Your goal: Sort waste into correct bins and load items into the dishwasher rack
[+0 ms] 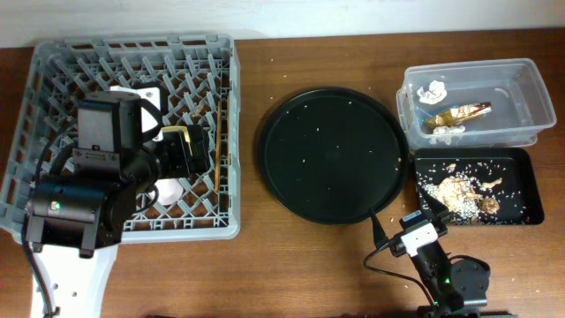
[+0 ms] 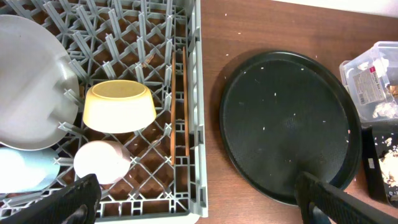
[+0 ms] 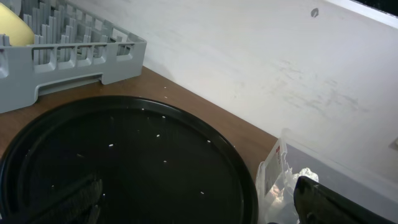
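Note:
The grey dishwasher rack (image 1: 53, 62) stands at the left. In the left wrist view it holds the pale grey plate (image 2: 31, 87), the yellow bowl (image 2: 119, 106), a pale cup (image 2: 99, 163), the light-blue cup (image 2: 25, 171) and the wooden chopsticks (image 2: 180, 106). My left gripper (image 1: 187, 152) hovers over the rack, open and empty (image 2: 199, 205). The clear tub (image 1: 530, 71) holds white tissue (image 1: 433, 89) and the gold-brown wrapper (image 1: 461, 113). The shallow black tray (image 1: 525, 190) holds food scraps (image 1: 459, 190). My right gripper (image 1: 406, 216) is open and empty (image 3: 199, 208) at the round tray's front right.
A large round black tray (image 1: 334, 155) with a few crumbs lies between the rack and the bins. It fills the right wrist view (image 3: 124, 168), with the rack's corner (image 3: 74, 56) behind it. Bare wooden table surrounds it.

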You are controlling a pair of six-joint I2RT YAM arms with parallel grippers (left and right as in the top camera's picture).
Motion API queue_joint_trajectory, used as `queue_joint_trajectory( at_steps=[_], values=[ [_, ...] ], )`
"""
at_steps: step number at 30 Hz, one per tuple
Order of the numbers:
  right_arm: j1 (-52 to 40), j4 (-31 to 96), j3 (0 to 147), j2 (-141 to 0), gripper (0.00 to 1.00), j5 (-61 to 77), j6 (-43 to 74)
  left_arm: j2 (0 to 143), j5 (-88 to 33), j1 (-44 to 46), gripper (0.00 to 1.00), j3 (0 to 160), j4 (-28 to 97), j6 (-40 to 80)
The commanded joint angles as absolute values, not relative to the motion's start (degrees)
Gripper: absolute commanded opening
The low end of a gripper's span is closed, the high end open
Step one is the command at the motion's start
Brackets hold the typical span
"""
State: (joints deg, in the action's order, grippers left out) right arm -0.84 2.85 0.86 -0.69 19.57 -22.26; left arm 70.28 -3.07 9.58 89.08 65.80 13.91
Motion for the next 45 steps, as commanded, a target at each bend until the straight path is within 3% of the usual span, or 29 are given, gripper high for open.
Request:
queue_joint_trajectory(
  at_steps=[1, 3, 5, 6, 12, 15, 20, 23, 28, 45],
  values=[
    [-1.1, 2.7, 0.3, -0.2, 0.99, 20.3, -21.6, 70.0, -3.7, 9.6, 0.99, 89.2, 65.7, 14.0],
    [-1.1, 2.7, 0.3, -0.2, 0.98, 20.3, -21.6, 70.0, -3.7, 9.6, 0.99, 89.2, 66.7, 14.0],
    [-1.1, 2.7, 0.3, -0.2, 0.98, 20.3, -21.6, 67.8, 7.1, 9.5, 0.99, 87.1, 63.2, 12.7],
    [-1.1, 2.7, 0.3, -0.2, 0.98, 20.3, -21.6, 62.8, 12.1, 9.4, 0.99, 79.2, 51.8, 12.2],
    [-1.1, 2.7, 0.3, -0.2, 0.98, 20.3, -21.6, 37.6, 8.5, 5.9, 0.99, 39.3, 15.8, 10.5],
    [-1.1, 2.7, 0.3, -0.3, 0.99, 20.3, -21.6, 21.9, 8.2, 3.9, 0.99, 22.2, 5.8, 10.5],
    [-1.1, 2.7, 0.3, -0.3, 0.98, 20.3, -21.6, 7.0, 7.3, 3.5, 0.99, 9.6, 3.9, 10.6],
    [-1.1, 2.7, 0.3, -0.3, 0.98, 20.3, -21.6, 0.1, 7.0, 3.5, 0.99, 0.2, -3.2, 10.7],
    [-1.1, 2.7, 0.3, -0.3, 0.98, 20.3, -21.6, 0.6, 6.9, 3.7, 0.99, 0.5, 4.1, 10.6],
    [-1.1, 2.7, 0.3, -0.3, 0.99, 20.3, -21.6, 0.7, 6.9, 3.7, 0.99, 0.5, 4.1, 10.6]
  ],
)
